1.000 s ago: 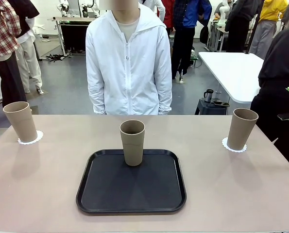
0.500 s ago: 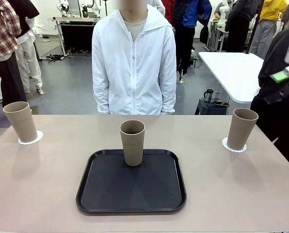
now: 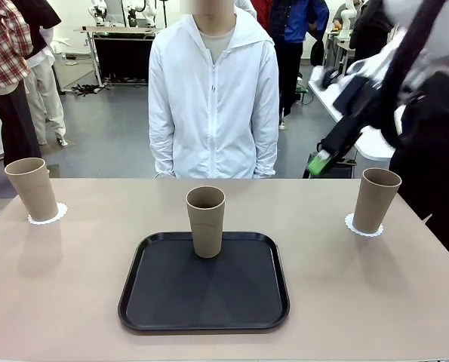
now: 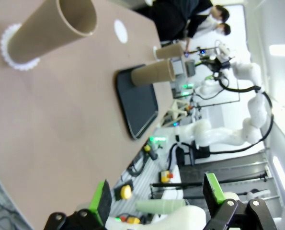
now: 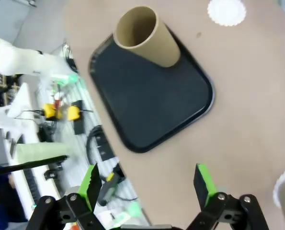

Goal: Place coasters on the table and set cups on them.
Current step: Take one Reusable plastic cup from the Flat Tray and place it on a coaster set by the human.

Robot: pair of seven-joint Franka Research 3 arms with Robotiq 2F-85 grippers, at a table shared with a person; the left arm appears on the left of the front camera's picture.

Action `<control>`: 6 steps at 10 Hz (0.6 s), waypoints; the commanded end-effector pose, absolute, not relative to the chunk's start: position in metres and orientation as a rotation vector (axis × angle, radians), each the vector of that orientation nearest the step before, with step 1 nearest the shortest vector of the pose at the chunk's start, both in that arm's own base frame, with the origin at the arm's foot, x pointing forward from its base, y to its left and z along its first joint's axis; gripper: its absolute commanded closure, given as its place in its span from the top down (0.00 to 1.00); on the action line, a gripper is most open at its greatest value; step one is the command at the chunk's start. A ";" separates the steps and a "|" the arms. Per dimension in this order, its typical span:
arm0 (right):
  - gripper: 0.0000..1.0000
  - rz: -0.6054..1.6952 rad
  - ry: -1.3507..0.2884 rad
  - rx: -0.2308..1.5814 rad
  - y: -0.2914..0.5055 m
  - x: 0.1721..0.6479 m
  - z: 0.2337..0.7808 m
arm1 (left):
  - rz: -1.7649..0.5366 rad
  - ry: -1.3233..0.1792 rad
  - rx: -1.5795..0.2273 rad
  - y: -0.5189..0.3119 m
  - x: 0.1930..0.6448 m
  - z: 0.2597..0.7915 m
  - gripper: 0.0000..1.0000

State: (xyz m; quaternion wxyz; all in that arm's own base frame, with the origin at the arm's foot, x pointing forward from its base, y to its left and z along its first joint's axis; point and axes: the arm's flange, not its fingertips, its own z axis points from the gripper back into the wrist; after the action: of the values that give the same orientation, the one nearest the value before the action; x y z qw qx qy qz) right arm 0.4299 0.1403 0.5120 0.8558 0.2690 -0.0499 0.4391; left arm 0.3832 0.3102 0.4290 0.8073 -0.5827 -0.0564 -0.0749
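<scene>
Front view: three tan tapered cups stand upright on the tabletop [image 3: 58, 286]. The left cup [image 3: 32, 188] and right cup [image 3: 376, 200] each sit on a lacy white coaster [image 3: 49, 218], and the middle cup [image 3: 206, 221] is on the black tray [image 3: 171, 302]. The right pincer [image 3: 318, 161] is blurred.

Left wrist view: the left pincer [image 4: 156, 196] is spread and empty.

Right wrist view: the right pincer [image 5: 147, 184] is spread and empty. A bare coaster [image 5: 227, 10] lies beyond the tray, partly cut off.

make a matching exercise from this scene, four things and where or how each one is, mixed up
1. tall tan tumbler at the robot's left
2. tall tan tumbler in the middle
3. spare white lacy paper doily
4. right end effector

a. stands on the black rounded-square tray
b. open, holding nothing
c. stands on a white doily on the beige table
d. lies bare on the table, no cup on it

Pairs: 1-c, 2-a, 3-d, 4-b
</scene>
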 end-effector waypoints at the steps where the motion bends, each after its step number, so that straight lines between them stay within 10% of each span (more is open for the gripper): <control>1: 1.00 1.012 -0.179 0.498 0.146 0.444 0.472 | -0.146 -0.121 -1.243 0.310 0.383 0.432 1.00; 6: 1.00 1.102 -0.211 0.457 0.173 0.453 0.449 | -0.146 -0.121 -1.243 0.310 0.383 0.432 1.00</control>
State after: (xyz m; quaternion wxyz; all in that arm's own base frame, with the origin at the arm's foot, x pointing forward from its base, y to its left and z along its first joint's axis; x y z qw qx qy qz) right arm 0.4550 0.1720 0.4444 0.8161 0.2154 -0.0986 0.5271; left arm 0.3831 0.3104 0.4290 0.8073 -0.5827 -0.0565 -0.0747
